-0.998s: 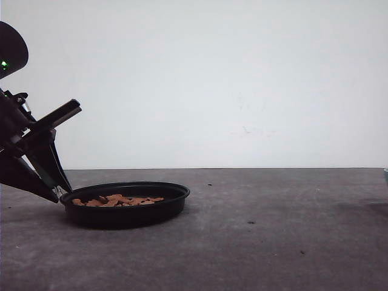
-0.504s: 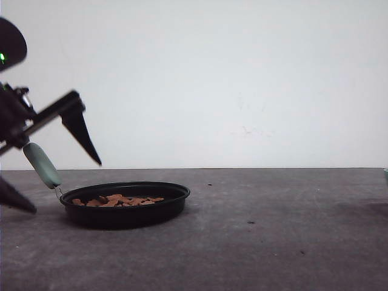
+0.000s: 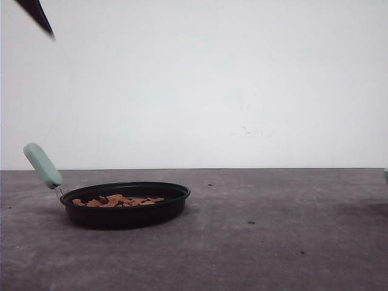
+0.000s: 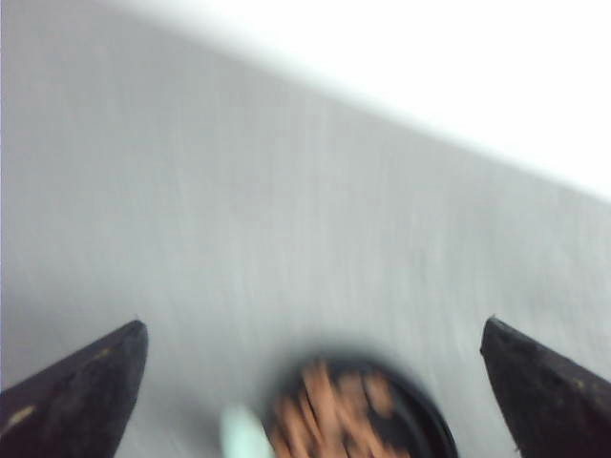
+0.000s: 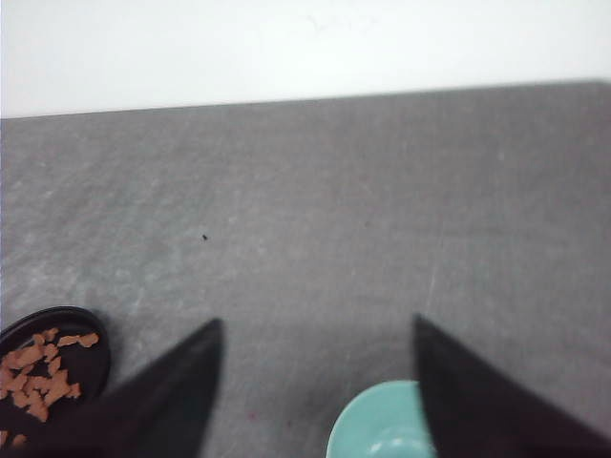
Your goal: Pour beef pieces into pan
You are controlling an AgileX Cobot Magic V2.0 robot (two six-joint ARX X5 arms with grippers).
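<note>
Front view: a dark grey, matte, slightly speckled table [image 3: 254,242] runs back to a plain white wall [image 3: 230,79]. On its left part sits the pan [image 3: 124,209], black, round and shallow with low sloped sides. Its short, rounded, pale mint-green handle [image 3: 42,165] rises on a thin metal stem, tilted up and away to the left. The beef pieces [image 3: 118,200], small irregular orange-brown chunks, lie in a low layer inside the pan. A few dark specks dot the bare table to the right of the pan. At the upper left corner one dark pointed fingertip of the left gripper [image 3: 37,14] shows, high above the pan and well apart from the handle; nothing stands between them.

Left wrist view, blurred: the left gripper [image 4: 315,386] has its two black, tapering fingers spread wide with nothing between them. Far below, between the fingers, lie the pan [image 4: 430,420] with the beef pieces [image 4: 329,410] and a smear of the mint handle [image 4: 243,434] on the grey table [image 4: 239,210].

Right wrist view: the right gripper [image 5: 315,391] also stands wide apart and grips nothing. A teal-green bowl [image 5: 377,425], smooth and rounded, lies on the table [image 5: 334,191] between the fingers, closer to one of them; I cannot tell whether that finger touches it. The pan [image 5: 81,329] with the beef pieces [image 5: 43,377] lies well off to the side, beyond the other finger.
</note>
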